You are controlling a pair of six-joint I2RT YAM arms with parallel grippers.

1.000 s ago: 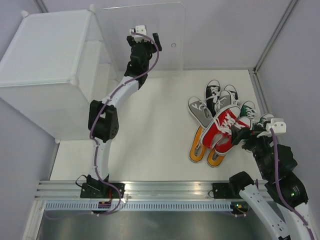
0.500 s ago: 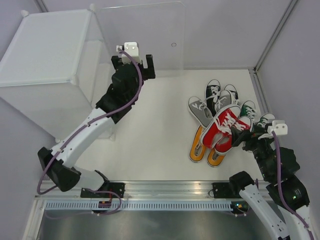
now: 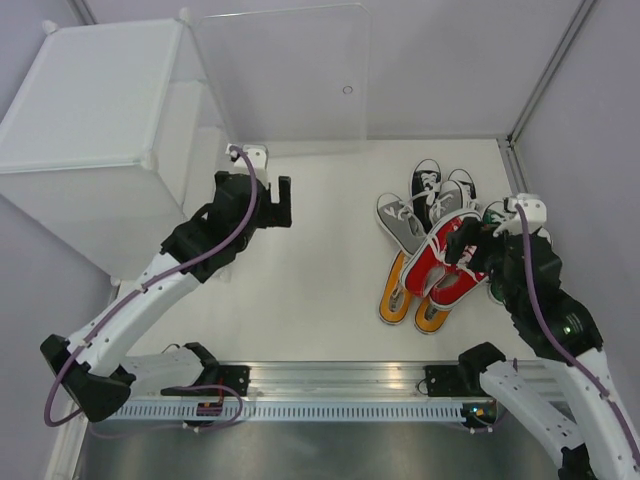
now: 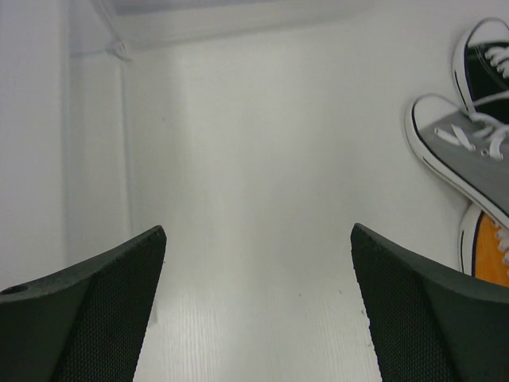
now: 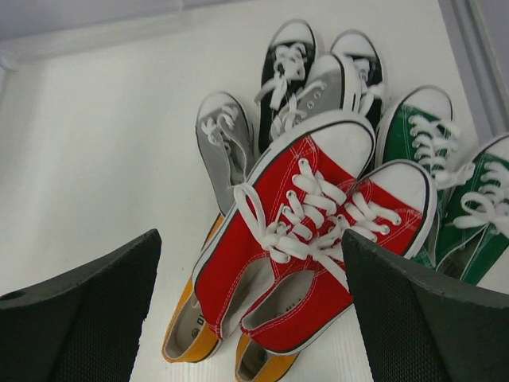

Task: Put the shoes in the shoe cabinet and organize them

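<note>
The shoes lie heaped at the table's right. A red pair (image 3: 450, 262) (image 5: 302, 239) sits on top of an orange pair (image 3: 398, 298) (image 5: 187, 338). Behind them are grey shoes (image 3: 402, 222) (image 5: 219, 147), black ones (image 3: 427, 183) (image 5: 282, 72) and green ones (image 3: 497, 218) (image 5: 429, 135). My right gripper (image 3: 468, 250) (image 5: 250, 235) hovers open just above the red pair, touching nothing. My left gripper (image 3: 272, 208) (image 4: 256, 231) is open and empty over bare table in front of the shoe cabinet (image 3: 90, 110). The cabinet's clear door panel (image 3: 290, 75) is swung open.
The left wrist view catches a grey shoe (image 4: 469, 155), a black shoe (image 4: 485, 68) and an orange toe (image 4: 489, 247) at its right edge. A raised wall (image 3: 520, 165) borders the table on the right, close to the green shoes. The metal rail (image 3: 330, 385) runs along the near edge.
My left arm has pulled back from the door panel toward the table's near left and dropped lower. My right gripper has shifted left over the red pair. Both stayed open.
</note>
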